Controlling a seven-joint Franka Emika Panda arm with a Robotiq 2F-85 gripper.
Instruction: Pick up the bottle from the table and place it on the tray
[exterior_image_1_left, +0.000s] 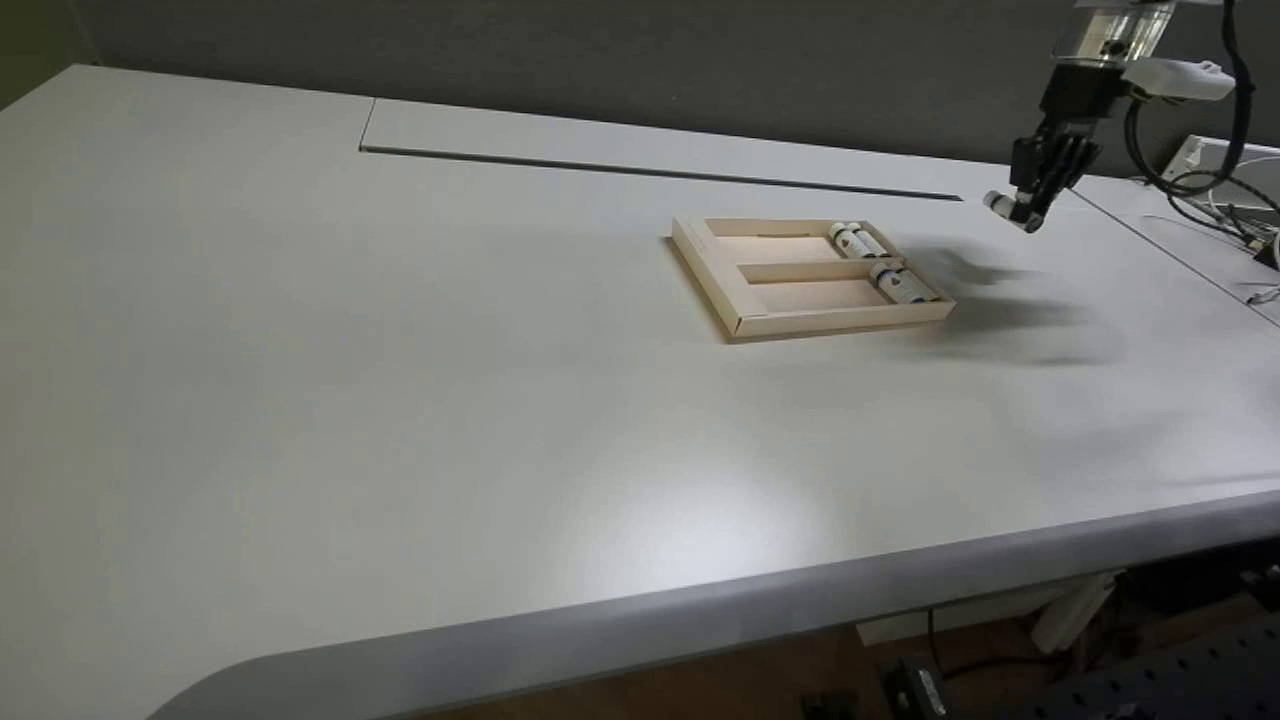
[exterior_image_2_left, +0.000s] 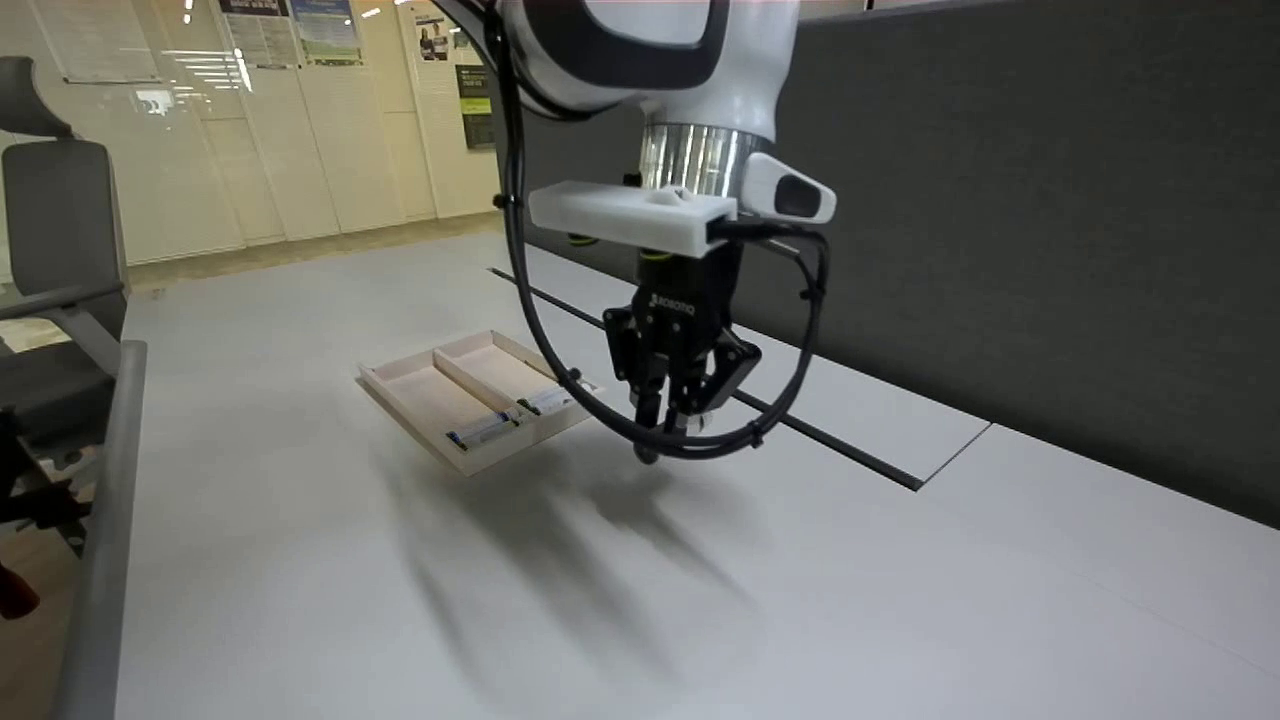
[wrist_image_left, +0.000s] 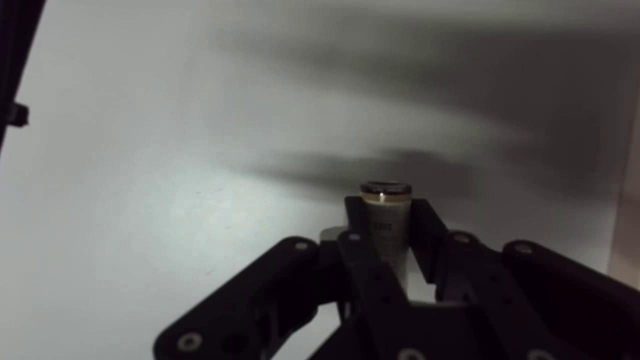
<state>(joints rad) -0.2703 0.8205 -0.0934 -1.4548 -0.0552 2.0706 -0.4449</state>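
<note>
In an exterior view, the tray (exterior_image_1_left: 840, 320) has room toward 9 o'clock; bottles (exterior_image_1_left: 896, 285) obstruct it toward 3.

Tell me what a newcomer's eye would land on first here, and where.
Probably the black gripper, shut on a small whitish bottle with a dark end, held in the air above the white table. Next, likely, the pale wooden tray lying on that table to one side of the gripper, with more small bottles in both compartments, at the end nearest the gripper.
</note>
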